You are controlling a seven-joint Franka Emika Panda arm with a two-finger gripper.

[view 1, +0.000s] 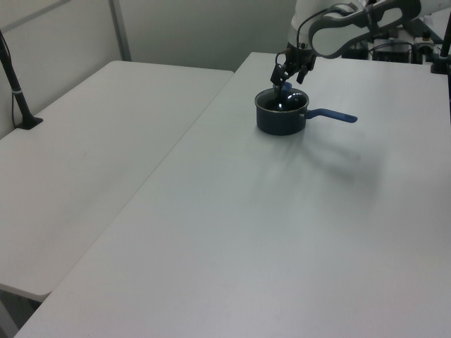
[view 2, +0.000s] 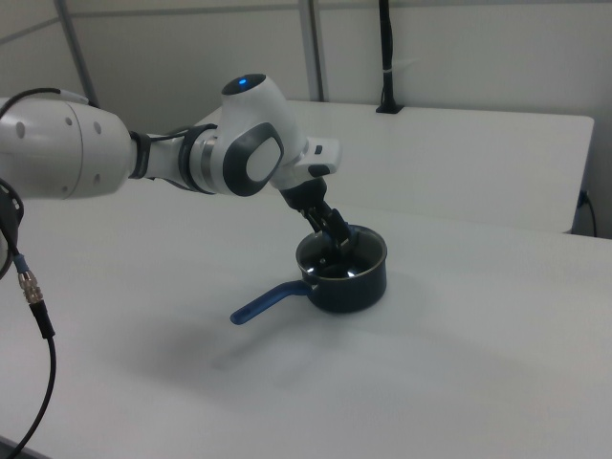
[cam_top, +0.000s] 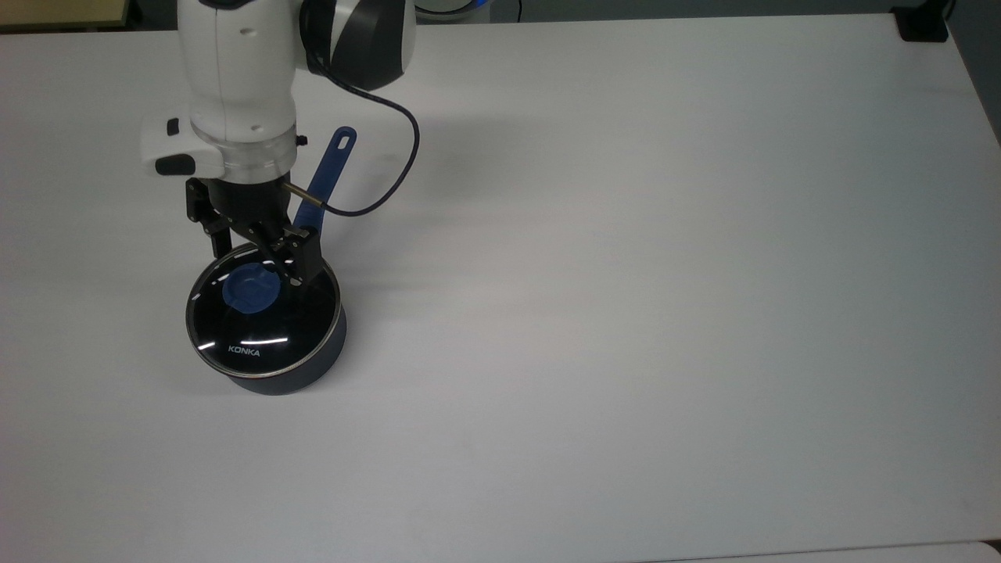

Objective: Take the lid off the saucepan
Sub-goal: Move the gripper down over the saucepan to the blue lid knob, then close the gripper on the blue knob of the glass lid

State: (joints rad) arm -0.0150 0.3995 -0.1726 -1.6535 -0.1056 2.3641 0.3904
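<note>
The saucepan (cam_top: 306, 372) stands on the white table (cam_top: 626, 313) at the top view's left, its long blue handle (cam_top: 325, 173) pointing toward the far edge. The glass lid (cam_top: 270, 332) sits on it, with the blue knob (cam_top: 249, 293) and "KONKA" lettering showing. My gripper (cam_top: 259, 264) hangs open above the lid, touching nothing. The left view shows the gripper (view 1: 288, 76) over the saucepan (view 1: 279, 122). In the right view the gripper (view 2: 331, 239) reaches down toward the saucepan's (view 2: 360, 287) lid.
The arm's white wrist and a dark cable (cam_top: 395, 168) loop over the handle. A black clamp (cam_top: 923, 23) sits at the top view's far right corner. A second table (view 1: 84, 141) with a black pole (view 1: 15, 84) adjoins at the left view's left.
</note>
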